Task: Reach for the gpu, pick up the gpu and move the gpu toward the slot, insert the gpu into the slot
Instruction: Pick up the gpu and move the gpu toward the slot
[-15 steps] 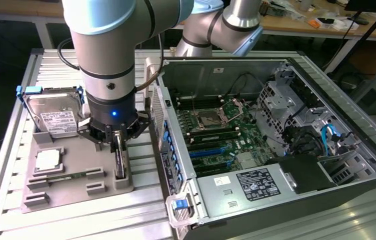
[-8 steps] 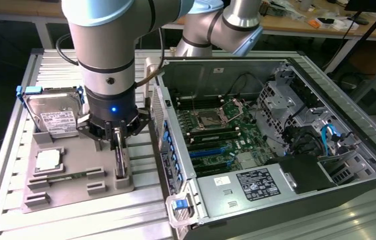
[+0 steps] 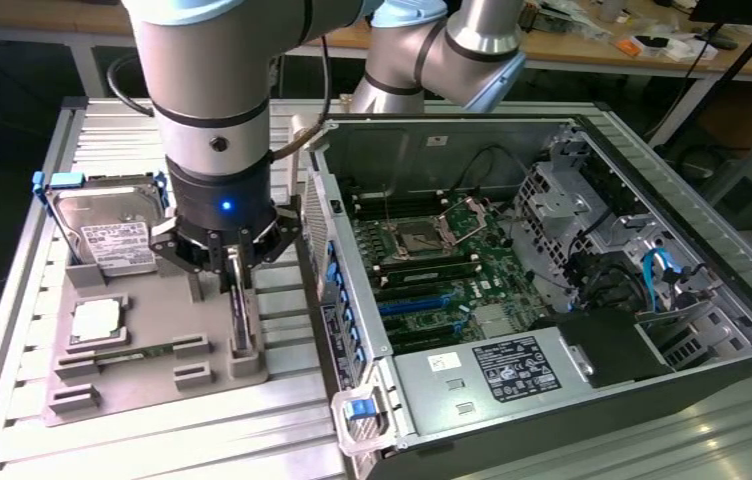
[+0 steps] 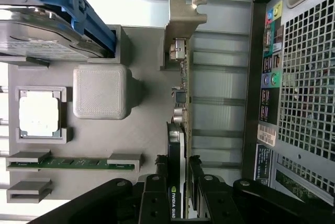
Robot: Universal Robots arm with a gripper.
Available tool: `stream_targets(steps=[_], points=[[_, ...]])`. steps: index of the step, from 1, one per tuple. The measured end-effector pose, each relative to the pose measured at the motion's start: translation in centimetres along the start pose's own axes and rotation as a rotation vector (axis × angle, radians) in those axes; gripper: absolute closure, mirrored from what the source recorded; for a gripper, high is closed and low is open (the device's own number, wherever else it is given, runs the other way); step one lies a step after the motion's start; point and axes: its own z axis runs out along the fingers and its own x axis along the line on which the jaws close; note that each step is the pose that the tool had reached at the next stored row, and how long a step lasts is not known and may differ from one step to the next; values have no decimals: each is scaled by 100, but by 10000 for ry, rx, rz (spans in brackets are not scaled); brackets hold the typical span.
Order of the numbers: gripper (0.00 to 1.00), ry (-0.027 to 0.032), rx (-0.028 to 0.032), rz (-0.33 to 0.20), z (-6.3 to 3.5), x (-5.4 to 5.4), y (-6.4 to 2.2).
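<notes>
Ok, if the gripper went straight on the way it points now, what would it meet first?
The gpu, standing on edge in the gray holder. The gripper sits directly over its top edge, possibly around it; depth is unclear.

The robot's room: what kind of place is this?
Probably a robotics lab or workshop: an opened computer case lies on a metal table, a hard drive sits in a grey tray, and cluttered workbenches stand behind.

This looks like a robot lab. A robot arm (image 3: 209, 90) stands over a metal table (image 3: 123, 440) beside an open computer case (image 3: 456, 150). Behind the case are messy wooden workbenches (image 3: 576, 50).
</notes>
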Motion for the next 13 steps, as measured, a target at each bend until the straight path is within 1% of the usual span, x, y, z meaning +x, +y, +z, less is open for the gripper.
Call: stream_targets(steps=[13], points=[[73,0,0,0,-302,-5,6]])
